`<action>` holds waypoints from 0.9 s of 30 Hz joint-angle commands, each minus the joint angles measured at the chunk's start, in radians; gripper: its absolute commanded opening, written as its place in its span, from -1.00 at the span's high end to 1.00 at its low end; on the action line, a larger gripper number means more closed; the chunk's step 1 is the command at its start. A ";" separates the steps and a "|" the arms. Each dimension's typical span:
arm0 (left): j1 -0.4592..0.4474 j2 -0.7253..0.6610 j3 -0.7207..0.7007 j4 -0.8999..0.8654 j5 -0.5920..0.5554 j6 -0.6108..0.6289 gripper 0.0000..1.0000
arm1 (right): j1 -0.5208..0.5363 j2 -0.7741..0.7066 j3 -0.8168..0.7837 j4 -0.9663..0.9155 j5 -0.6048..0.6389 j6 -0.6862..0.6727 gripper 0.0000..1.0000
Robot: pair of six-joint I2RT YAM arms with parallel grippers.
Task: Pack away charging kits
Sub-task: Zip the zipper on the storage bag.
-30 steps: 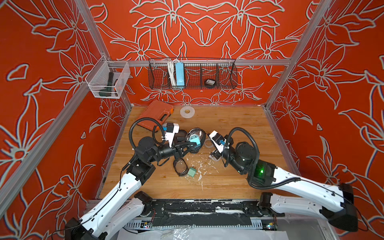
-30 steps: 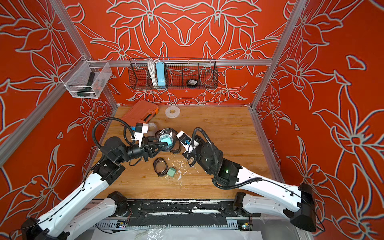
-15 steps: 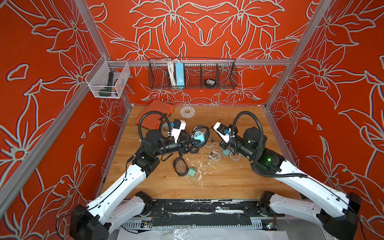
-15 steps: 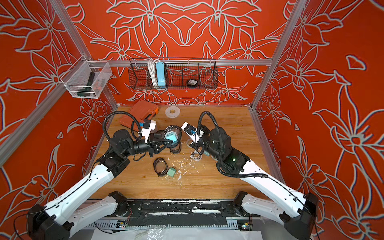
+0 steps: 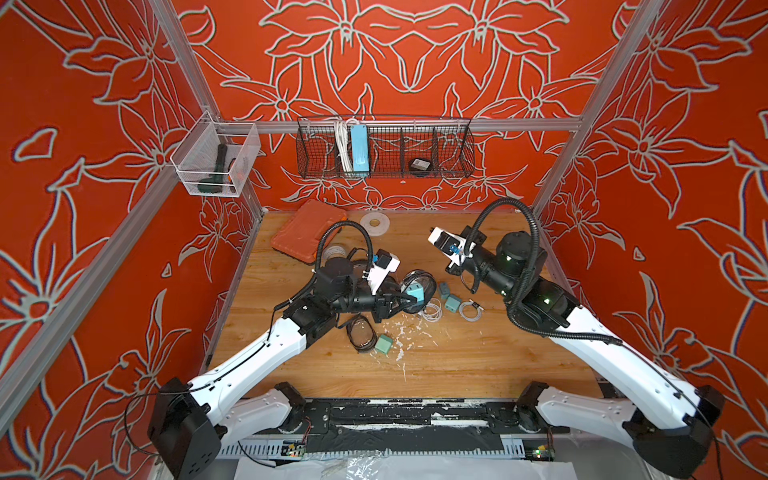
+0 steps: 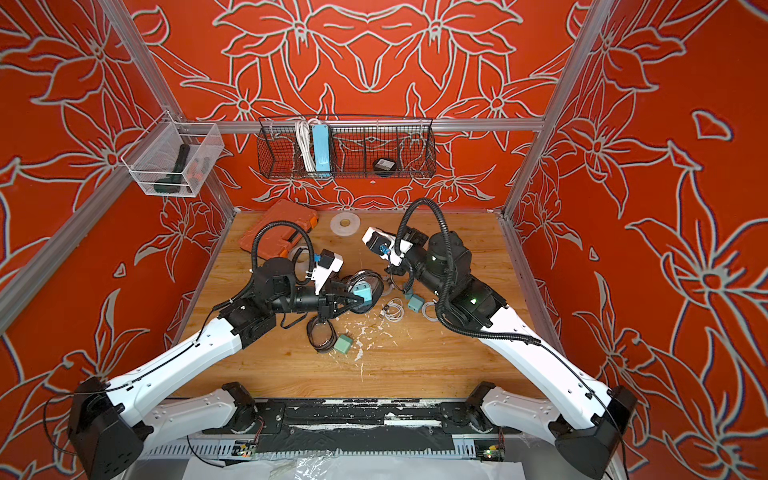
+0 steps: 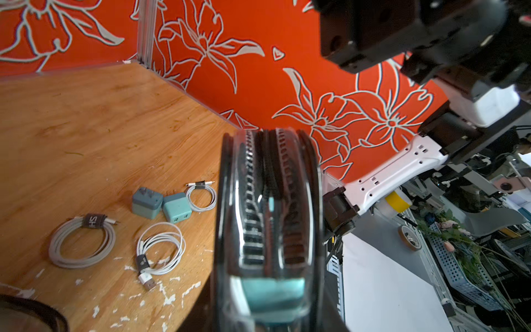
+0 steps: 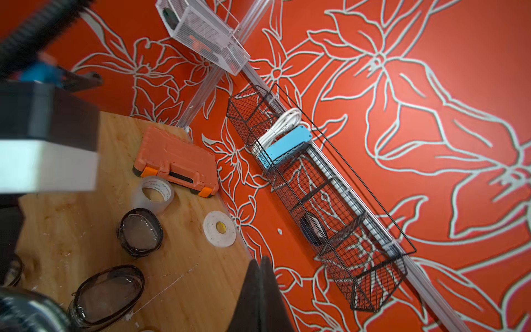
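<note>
Your left gripper point(image 5: 405, 300) clamps oval black-rimmed clear-topped pouch point(image 5: 430, 286), teal cube adapter point(image 5: 414, 296) seemingly inside; expect pouch light, floppy, slick, so pinch zipper rim; right gripper point(image 8: 262, 263) clenched, empty

A zippered pouch point(image 7: 268, 218) looms close, two teal adapters point(image 7: 146, 202) and three coiled cables point(image 7: 82, 244) beside it.

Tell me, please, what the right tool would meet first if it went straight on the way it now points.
Likely the back wall under the wire basket: the shut right tool aims just past the flat white tape roll. Depth is unclear.
</note>
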 commanded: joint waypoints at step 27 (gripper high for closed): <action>-0.010 -0.123 -0.071 0.199 0.268 0.024 1.00 | 0.002 -0.511 -0.602 0.190 -0.115 0.138 -0.25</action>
